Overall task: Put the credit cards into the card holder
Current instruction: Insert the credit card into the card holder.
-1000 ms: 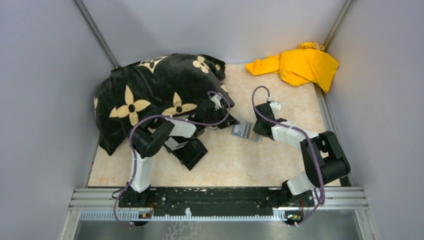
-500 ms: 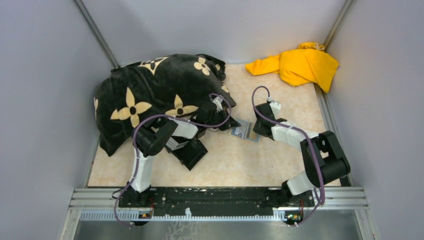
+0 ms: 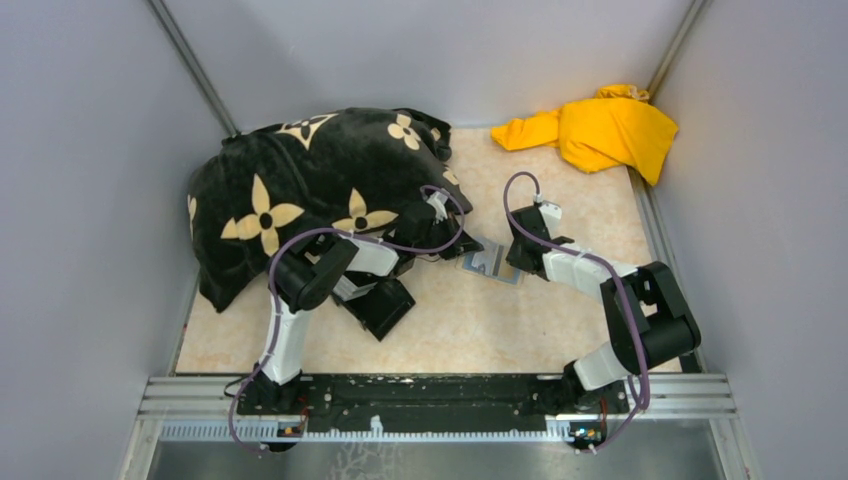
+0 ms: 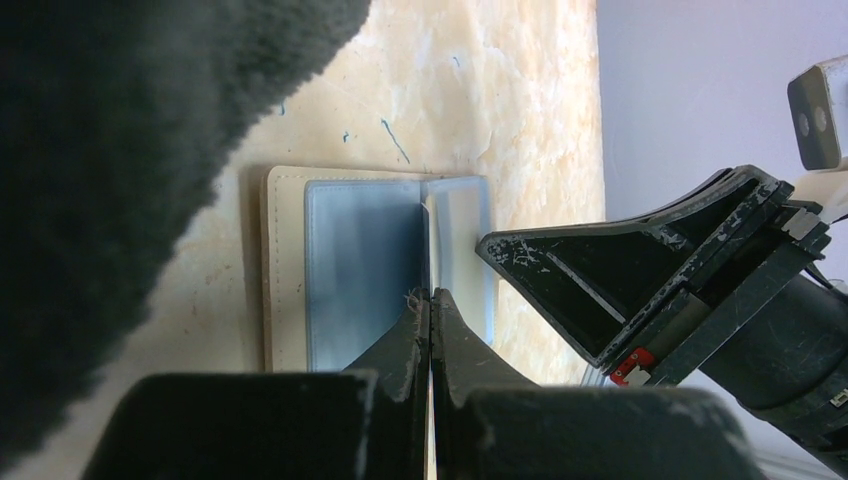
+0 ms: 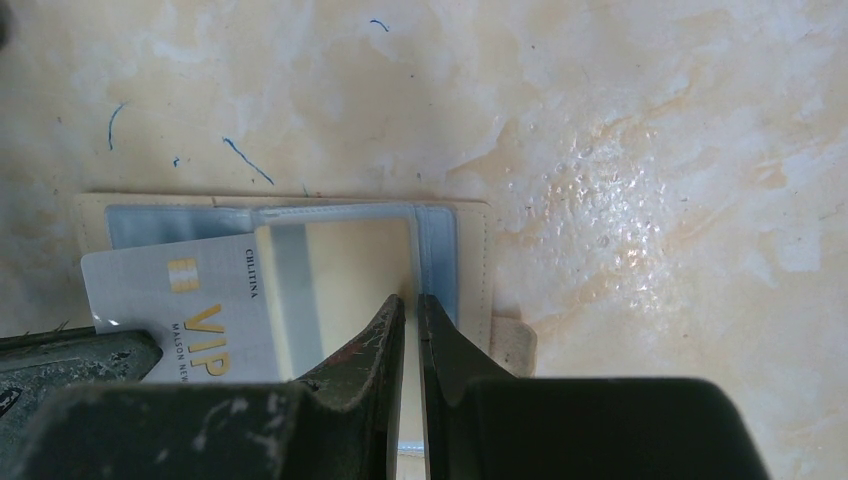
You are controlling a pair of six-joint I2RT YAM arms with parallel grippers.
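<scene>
A black flowered cushion (image 3: 300,180) is lying over the far-left corner of the marbled table (image 3: 560,195). A yellow cloth (image 3: 600,130) is lying in the far-right corner, the open card holder (image 3: 492,262) mid-surface, and a black box (image 3: 385,305) nearer the front edge.

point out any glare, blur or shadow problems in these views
Right wrist: glare patch on the tabletop, credit card lettering sharp. Left wrist: the black pillow close to the lens is blurred, card holder clear. Top external: even light, soft shadows, card holder too small for detail.
</scene>
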